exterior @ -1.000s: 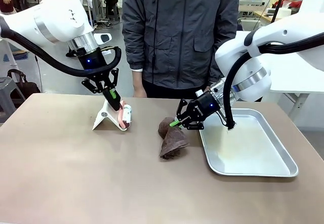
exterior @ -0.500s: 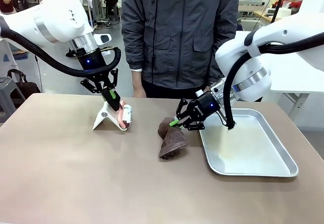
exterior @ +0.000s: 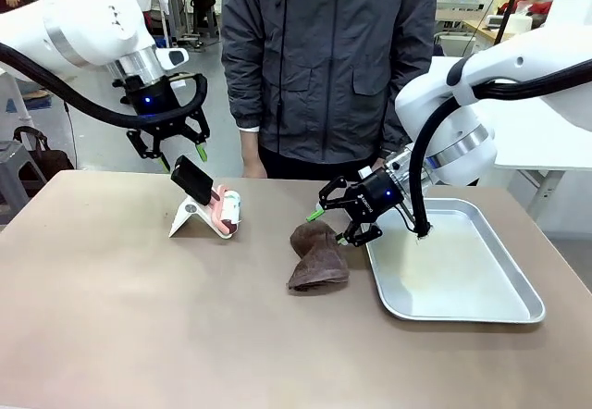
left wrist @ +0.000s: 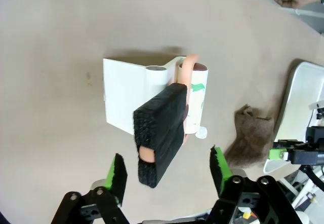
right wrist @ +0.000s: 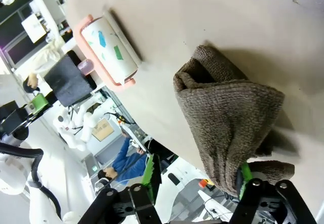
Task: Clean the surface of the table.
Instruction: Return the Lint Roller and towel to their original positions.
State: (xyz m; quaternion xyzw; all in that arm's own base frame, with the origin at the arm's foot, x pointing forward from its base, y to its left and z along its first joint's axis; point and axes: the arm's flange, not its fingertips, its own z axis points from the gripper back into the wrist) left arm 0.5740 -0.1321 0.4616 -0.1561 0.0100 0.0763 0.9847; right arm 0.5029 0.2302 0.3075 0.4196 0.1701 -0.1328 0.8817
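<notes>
Robot arms hovered over a matte tan surface (exterior: pixel 111 316).
Both grippers' fingers stood apart: left (exterior: pixel 183 157) above a black foam-handled roller (exterior: pixel 205 192), right (exterior: pixel 335 228) beside a crumpled brown cloth (exterior: pixel 318 259).

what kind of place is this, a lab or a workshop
Most likely a robotics lab: two white robot arms with grippers, left and right, work at a brown table, with more white tables behind.

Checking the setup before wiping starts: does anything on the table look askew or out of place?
The brown cloth lies crumpled in a heap on the table beside the metal tray, not spread flat. The lint roller leans tilted on its white stand. Nothing looks spilled or damaged.
</notes>
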